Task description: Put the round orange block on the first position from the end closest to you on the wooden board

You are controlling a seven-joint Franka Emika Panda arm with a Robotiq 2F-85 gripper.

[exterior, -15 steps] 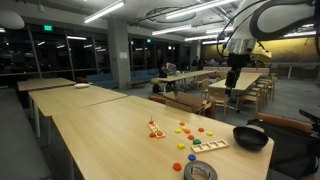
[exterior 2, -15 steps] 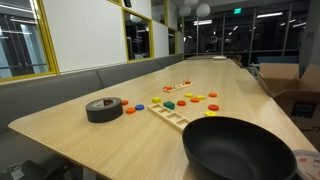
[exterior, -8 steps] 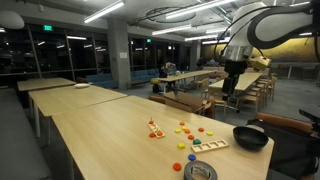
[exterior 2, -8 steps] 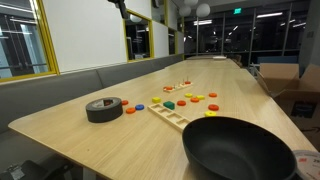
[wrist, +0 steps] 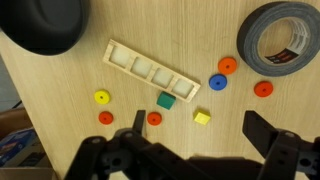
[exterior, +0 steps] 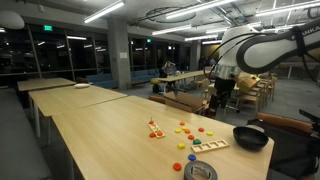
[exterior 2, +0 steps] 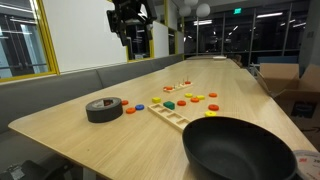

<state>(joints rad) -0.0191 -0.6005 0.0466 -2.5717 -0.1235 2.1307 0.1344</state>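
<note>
The wooden board is a pale strip with a row of recesses, lying on the table between the black bowl and the tape roll; it shows in both exterior views. Several round orange blocks lie loose around it, among them one by the tape, one further out, and one beside a green block. My gripper is open and empty, hanging high above the blocks.
A black bowl sits at one end of the board. A grey tape roll sits at the opposite end. A blue disc, a yellow disc and a yellow cube lie nearby.
The arm has swung down and over toward the table. My gripper has come into sight in the exterior view that lacked it before. The objects have not moved.
</note>
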